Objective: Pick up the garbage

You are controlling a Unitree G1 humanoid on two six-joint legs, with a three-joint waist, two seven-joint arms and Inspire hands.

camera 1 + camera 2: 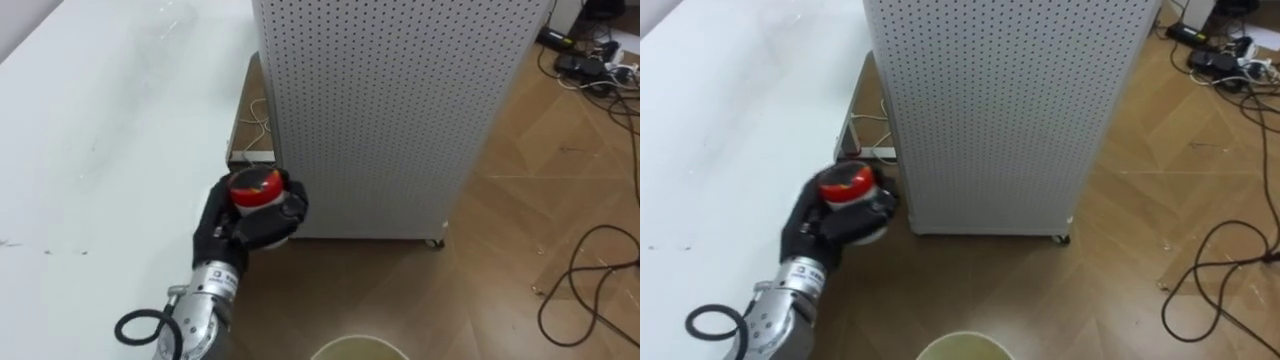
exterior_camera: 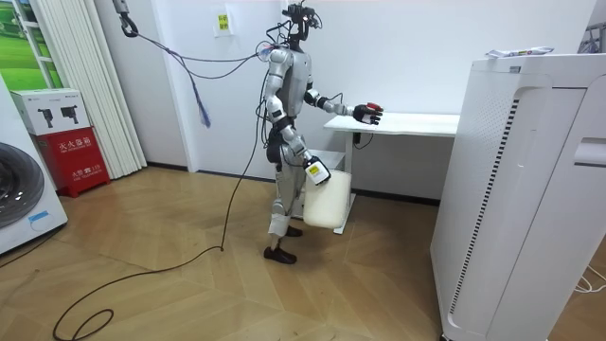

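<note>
Left robot hand (image 1: 243, 230), arm outstretched, curls its fingers round a red object (image 1: 255, 187).

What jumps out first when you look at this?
A black left hand curled round a small red and white object, at the edge of the white table. Right beside it stands a tall white perforated cabinet, and a pale bin hangs at the robot's side.
</note>
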